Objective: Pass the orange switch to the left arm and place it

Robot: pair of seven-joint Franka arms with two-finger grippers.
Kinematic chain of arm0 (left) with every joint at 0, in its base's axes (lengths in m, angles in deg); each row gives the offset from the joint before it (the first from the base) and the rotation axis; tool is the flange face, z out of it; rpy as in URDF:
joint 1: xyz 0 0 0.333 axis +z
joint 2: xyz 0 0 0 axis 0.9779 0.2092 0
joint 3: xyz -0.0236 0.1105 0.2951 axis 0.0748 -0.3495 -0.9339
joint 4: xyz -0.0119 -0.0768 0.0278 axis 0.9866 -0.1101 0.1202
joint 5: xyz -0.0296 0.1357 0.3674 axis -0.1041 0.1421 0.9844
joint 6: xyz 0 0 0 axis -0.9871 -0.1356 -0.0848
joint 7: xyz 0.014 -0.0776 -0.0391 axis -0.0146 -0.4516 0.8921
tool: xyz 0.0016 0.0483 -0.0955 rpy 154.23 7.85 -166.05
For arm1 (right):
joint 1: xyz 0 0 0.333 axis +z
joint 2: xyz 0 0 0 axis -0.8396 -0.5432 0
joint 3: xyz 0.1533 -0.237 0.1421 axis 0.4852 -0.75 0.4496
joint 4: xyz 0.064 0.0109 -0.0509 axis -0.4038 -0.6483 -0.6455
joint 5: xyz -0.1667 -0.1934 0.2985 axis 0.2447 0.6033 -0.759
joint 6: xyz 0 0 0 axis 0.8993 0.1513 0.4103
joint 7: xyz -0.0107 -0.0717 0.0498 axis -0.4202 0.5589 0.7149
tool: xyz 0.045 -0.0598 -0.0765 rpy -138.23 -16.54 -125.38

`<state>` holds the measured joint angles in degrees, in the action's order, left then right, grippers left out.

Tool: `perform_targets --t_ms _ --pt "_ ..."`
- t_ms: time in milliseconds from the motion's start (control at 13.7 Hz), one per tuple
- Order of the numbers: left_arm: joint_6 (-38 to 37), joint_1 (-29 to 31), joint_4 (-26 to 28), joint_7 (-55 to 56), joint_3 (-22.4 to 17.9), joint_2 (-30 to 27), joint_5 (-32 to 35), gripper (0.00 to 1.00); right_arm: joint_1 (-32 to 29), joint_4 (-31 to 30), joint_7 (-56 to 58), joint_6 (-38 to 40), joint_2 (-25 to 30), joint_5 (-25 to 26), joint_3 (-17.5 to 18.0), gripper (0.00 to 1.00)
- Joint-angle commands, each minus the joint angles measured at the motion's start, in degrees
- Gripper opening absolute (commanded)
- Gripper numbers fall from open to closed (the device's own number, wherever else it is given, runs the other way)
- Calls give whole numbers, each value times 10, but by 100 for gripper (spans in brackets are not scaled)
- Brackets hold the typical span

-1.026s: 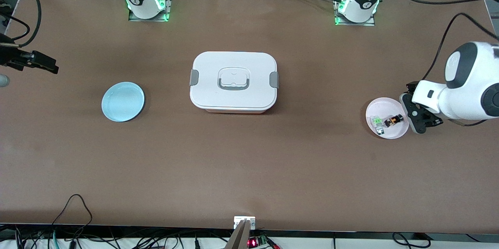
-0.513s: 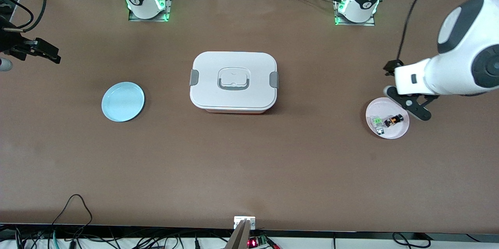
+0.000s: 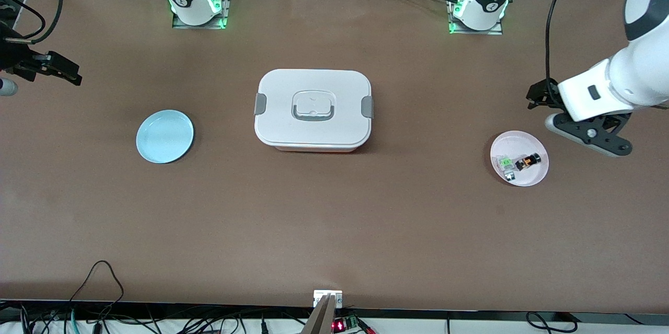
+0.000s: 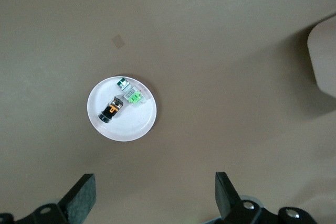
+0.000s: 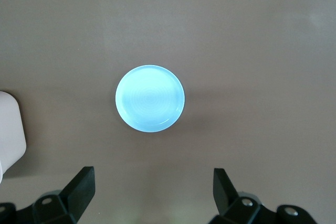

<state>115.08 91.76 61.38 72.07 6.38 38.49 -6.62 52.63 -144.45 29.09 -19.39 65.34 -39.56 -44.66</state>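
The orange switch (image 3: 528, 161) lies on a small pink plate (image 3: 515, 143) near the left arm's end of the table, beside a green and clear switch (image 3: 505, 162). In the left wrist view the orange switch (image 4: 110, 110) and the pink plate (image 4: 128, 125) show below my left gripper (image 4: 155, 198), which is open and empty. That left gripper (image 3: 589, 135) hangs in the air just off the plate's edge. The white box (image 3: 312, 109) stands mid-table. My right gripper (image 3: 52, 70) is open and empty at the right arm's end.
A light blue plate (image 3: 164, 136) sits between the box and the right arm's end; it shows in the right wrist view (image 5: 150, 98) with a box corner (image 5: 10, 124). Cables hang along the table's front edge.
My left gripper has lifted and swung away from the pink plate toward the bases. My right gripper shifted slightly toward the bases, then held still.
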Motion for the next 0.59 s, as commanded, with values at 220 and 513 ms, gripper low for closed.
perform_targets --t_ms 220,513 --pt "104 -201 158 111 -274 -121 -83 100 -1 -7 11 0 8 -9 -14 100" --pt "227 -209 297 111 -290 -215 -69 100 0 -7 11 -2 7 -9 -14 100"
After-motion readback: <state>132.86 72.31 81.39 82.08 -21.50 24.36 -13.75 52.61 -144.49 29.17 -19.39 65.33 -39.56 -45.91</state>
